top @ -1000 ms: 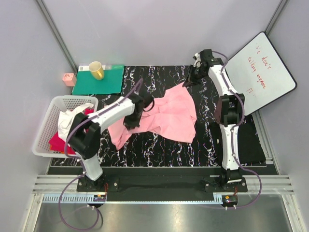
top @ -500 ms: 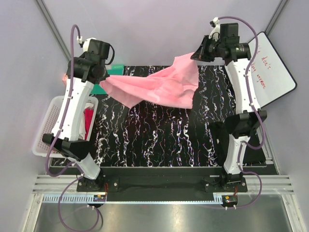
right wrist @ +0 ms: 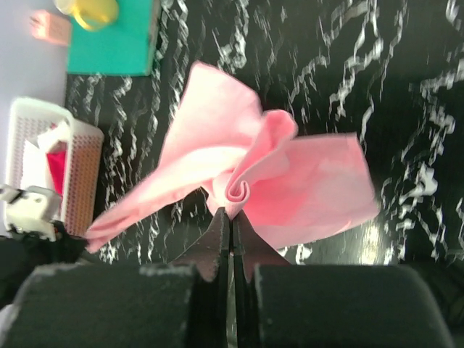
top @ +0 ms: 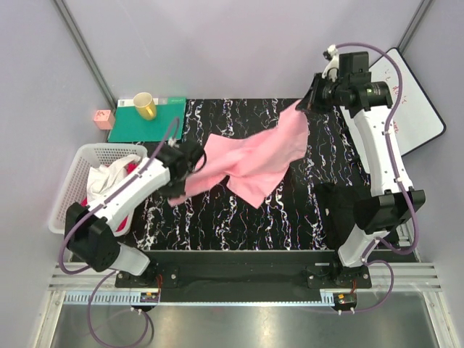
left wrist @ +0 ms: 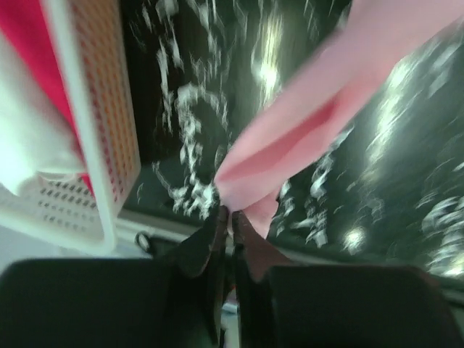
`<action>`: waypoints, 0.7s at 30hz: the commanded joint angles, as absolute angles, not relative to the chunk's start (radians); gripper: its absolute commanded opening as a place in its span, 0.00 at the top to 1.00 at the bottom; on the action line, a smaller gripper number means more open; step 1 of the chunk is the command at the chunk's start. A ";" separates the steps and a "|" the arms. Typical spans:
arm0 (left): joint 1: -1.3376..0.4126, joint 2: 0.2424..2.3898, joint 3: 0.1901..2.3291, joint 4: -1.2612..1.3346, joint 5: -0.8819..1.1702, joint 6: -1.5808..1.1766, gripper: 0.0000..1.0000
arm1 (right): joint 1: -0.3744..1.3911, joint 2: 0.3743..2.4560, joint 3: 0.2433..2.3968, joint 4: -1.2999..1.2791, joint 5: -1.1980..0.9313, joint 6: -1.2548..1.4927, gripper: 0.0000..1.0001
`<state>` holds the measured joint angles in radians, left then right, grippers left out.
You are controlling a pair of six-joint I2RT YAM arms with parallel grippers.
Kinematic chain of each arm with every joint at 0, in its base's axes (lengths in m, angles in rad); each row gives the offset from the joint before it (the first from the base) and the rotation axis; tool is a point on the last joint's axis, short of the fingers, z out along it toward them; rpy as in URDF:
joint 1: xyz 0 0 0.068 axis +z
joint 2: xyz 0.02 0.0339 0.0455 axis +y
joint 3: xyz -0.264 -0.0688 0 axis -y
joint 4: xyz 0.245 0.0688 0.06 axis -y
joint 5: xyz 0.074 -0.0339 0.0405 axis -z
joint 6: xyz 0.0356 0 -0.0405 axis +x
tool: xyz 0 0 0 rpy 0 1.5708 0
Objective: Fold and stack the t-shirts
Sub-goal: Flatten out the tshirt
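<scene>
Three cloth t-shirts counted: one light pink t-shirt slung in the air over the black marbled table, one white t-shirt and one magenta-red t-shirt down in the white plastic basket. Clenched on a pink fold at the right gripper. Nearly closed at the left gripper by the pink hem, grip impossible to tell through blur.

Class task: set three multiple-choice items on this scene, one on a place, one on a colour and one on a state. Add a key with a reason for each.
1. The yellow cup stands: A on the green mat; B in the basket; C on the whiteboard.
2. The t-shirt strung between the two arms is: A white; B light pink; C blue.
3. The right tool is: A open and empty; B shut on the t-shirt; C resting on the table.
Key: 1 A, the cup sits on the mat. 2 B, the cloth is pale pink in every view. 3 B, the right wrist view shows it pinching a fold.
</scene>
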<state>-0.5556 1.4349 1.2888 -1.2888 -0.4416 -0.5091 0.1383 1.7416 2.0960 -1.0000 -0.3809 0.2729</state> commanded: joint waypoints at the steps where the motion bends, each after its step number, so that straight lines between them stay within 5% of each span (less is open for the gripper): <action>1: -0.587 1.364 1.126 -1.290 -0.374 -0.610 0.35 | 0.135 1.691 2.014 -1.032 -0.368 0.262 1.00; 3: -0.591 1.344 1.138 -1.293 -0.406 -0.620 0.01 | 0.135 1.683 1.971 -1.055 -0.373 0.270 1.00; 10: -0.578 1.448 1.409 -1.123 -0.446 -0.513 0.01 | 0.135 1.628 1.827 -1.069 -0.385 0.272 1.00; 17: -0.543 1.983 1.825 -1.055 -0.319 -0.353 0.04 | 0.135 1.643 1.757 -1.049 -0.379 0.249 1.00; 21: -0.454 2.095 2.017 -1.020 -0.128 -0.370 0.03 | 0.135 1.654 1.752 -1.034 -0.368 0.244 1.00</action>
